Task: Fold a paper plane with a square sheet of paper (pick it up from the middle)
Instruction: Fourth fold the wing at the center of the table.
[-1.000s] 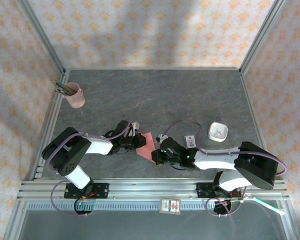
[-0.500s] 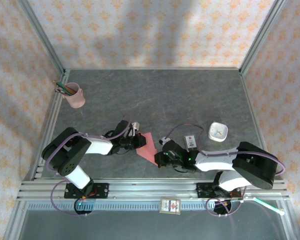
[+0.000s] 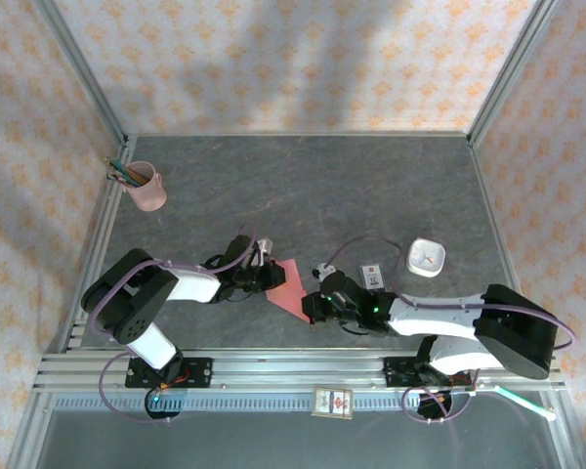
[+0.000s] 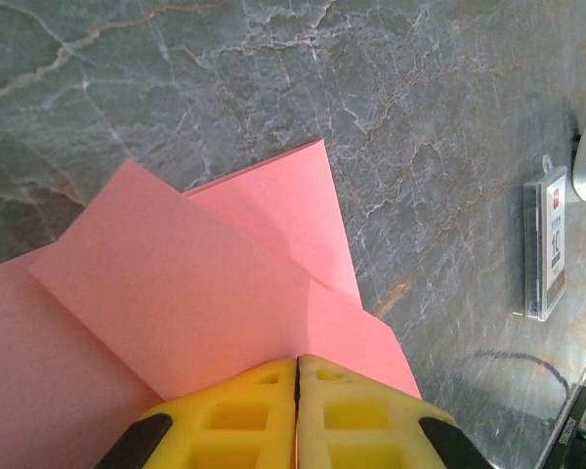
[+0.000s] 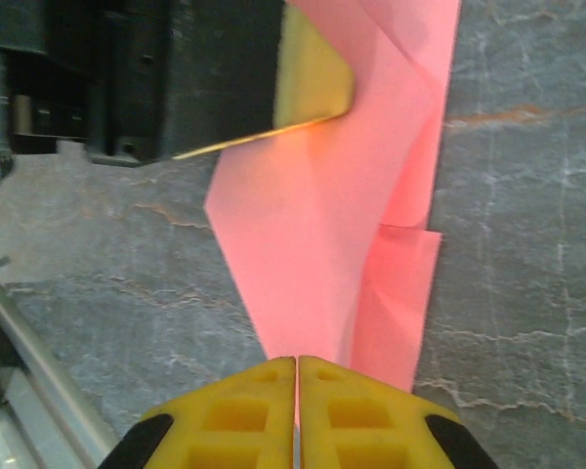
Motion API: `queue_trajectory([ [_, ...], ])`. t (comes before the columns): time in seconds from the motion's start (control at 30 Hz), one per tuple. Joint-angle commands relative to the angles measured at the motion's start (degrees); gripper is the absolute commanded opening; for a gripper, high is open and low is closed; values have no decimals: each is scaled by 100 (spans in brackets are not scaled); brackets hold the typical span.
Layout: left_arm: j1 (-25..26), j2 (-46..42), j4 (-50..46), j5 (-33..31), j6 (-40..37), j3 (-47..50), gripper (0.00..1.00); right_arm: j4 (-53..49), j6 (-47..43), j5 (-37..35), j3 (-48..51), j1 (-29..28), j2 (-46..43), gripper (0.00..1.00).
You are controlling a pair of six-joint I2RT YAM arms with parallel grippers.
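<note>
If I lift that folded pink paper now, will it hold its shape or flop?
Probably floppy: the pink paper is thin, and its folded flaps look loose. Likely very light, so a nudge may slide it on the smooth stone-look table. Its doubled layers, where the left claw and right claw pinch it, should be somewhat stiffer.

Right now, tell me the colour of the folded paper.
Plain salmon pink paper, clearest in the left wrist view.

The sheet of paper (image 3: 291, 285) lies on the table (image 3: 303, 186), cup (image 3: 148, 189) far behind-left, small box (image 3: 372, 277) just right.
</note>
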State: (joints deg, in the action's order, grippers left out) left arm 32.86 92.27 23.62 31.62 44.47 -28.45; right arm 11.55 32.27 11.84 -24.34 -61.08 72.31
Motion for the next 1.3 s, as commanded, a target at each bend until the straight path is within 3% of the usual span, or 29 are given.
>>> queue_trajectory([
  [0.0,-52,-6,-452,-279,-158,32,12,-49,-151,-65,-124,-92,-126,10],
  [0.43,-52,-8,-472,-270,-166,23,12,75,-151,91,-72,-124,477,8],
  [1.27,-52,-13,-472,-258,-167,23,12,190,-129,91,157,26,765,6],
])
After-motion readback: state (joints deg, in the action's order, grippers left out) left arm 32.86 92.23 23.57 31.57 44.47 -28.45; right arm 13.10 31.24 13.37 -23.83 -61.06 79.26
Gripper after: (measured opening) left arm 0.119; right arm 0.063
